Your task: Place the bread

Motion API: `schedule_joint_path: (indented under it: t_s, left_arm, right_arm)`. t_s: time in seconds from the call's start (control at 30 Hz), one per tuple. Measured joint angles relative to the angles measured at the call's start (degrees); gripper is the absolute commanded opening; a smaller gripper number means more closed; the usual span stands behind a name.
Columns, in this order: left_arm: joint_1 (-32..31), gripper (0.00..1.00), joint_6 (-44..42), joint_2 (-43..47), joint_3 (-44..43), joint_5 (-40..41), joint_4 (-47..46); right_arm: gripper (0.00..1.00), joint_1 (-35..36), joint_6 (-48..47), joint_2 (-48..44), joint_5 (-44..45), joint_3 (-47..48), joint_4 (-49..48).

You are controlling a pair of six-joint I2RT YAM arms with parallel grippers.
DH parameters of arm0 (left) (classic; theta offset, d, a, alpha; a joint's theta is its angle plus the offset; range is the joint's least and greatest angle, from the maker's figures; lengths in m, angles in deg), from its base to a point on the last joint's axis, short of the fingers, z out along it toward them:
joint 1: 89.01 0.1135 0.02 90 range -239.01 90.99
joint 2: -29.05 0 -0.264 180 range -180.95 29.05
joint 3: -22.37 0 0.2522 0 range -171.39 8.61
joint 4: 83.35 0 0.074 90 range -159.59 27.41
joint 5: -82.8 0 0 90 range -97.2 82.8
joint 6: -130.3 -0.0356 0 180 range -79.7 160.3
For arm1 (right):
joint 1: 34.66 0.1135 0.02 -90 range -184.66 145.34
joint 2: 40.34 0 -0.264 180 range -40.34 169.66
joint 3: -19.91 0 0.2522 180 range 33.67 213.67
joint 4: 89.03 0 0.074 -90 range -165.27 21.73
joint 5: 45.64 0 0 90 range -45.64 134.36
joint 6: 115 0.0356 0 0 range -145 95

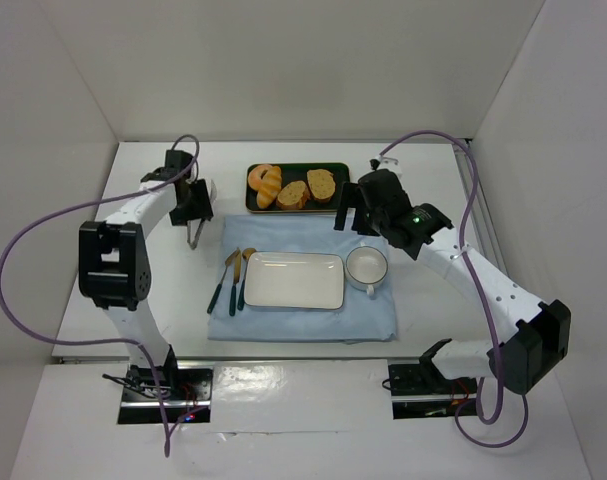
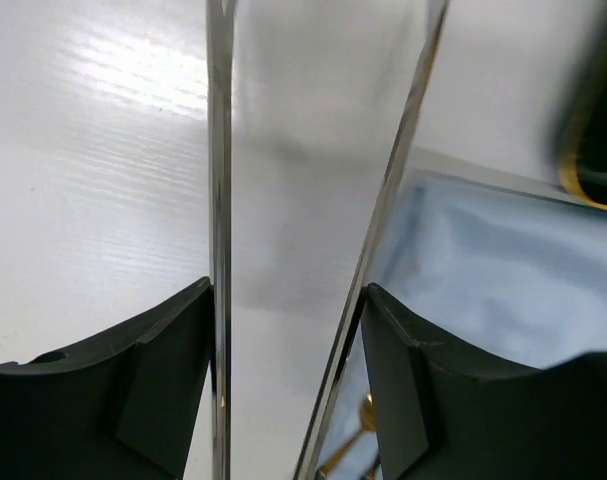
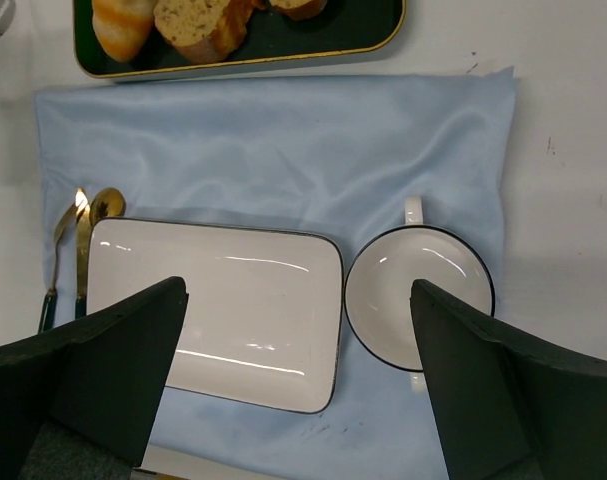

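Note:
The bread, a golden-orange roll (image 1: 268, 187), lies at the left end of a dark gold-rimmed tray (image 1: 313, 165) at the back; it also shows at the top of the right wrist view (image 3: 123, 25). My left gripper (image 1: 192, 208) is left of the tray, partly open around metal tongs (image 1: 196, 236) whose two arms (image 2: 219, 200) run between its fingers, tips pointing at the table by the cloth's corner. My right gripper (image 1: 355, 216) is open and empty, hovering over the blue cloth between the white plate (image 3: 213, 300) and the cup (image 3: 418, 290).
Two brown-crusted bread slices (image 1: 305, 189) lie on the tray beside the roll. A blue cloth (image 1: 303, 325) carries the rectangular white plate (image 1: 293, 280), a white cup (image 1: 367, 267) and gold-and-teal cutlery (image 1: 233, 280). White walls enclose the table.

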Motion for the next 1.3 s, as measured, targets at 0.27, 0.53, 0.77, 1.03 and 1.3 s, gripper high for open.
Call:
schedule_joint_path:
  t_s: [0.27, 0.53, 0.77, 1.03, 1.3]
  left_arm:
    - [-7.61, 0.71, 1.64, 16.55, -5.31, -5.73, 0.79]
    - [-17.90, 0.73, 3.19, 23.56, -6.58, -12.55, 1.51]
    - [-25.79, 0.67, 2.47, 24.81, -3.93, -7.17, 6.10]
    - [-29.07, 0.69, 0.72, 24.76, -2.99, 3.78, 7.65]
    - [-29.24, 0.69, -3.17, 15.19, -3.80, 12.20, 4.70]
  right_arm:
    - [1.00, -0.15, 0.13, 0.26, -3.26, -0.87, -3.63]
    - [1.00, -0.15, 0.09, 3.13, -6.82, -1.84, -8.22]
    - [1.00, -0.15, 0.55, 1.62, -8.35, -7.52, -12.02]
    - [1.00, -0.42, 1.33, -5.64, -8.39, -12.09, -12.52]
    - [1.00, -1.03, 1.11, -10.38, -7.37, -13.53, -12.22]
